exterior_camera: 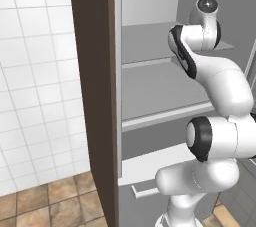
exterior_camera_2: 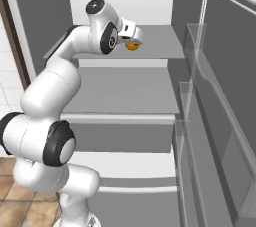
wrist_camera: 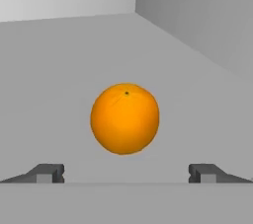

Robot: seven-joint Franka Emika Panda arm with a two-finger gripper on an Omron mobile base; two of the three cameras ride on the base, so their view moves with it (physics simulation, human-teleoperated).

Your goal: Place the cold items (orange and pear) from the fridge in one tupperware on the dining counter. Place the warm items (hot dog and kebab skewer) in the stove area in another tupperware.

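The orange point(wrist_camera: 125, 118) lies on the upper fridge shelf point(exterior_camera_2: 160, 41), a round bright fruit with its stem dot facing up. My gripper point(wrist_camera: 126, 173) is open just short of it, one dark fingertip point(wrist_camera: 47, 172) on each side and nothing between them. From the right base view a sliver of the orange point(exterior_camera_2: 132, 47) peeks out under the white hand point(exterior_camera_2: 127, 28), which reaches in over the shelf. The pear, hot dog, kebab skewer and tupperware are out of view.
The open fridge door with clear bins point(exterior_camera_2: 200, 86) stands close on the right. Lower shelves point(exterior_camera_2: 125, 93) sit under my arm. A brown cabinet panel point(exterior_camera: 92, 96) and white tiled wall point(exterior_camera: 35, 71) border the left. The fridge's side wall point(wrist_camera: 197, 16) rises past the orange.
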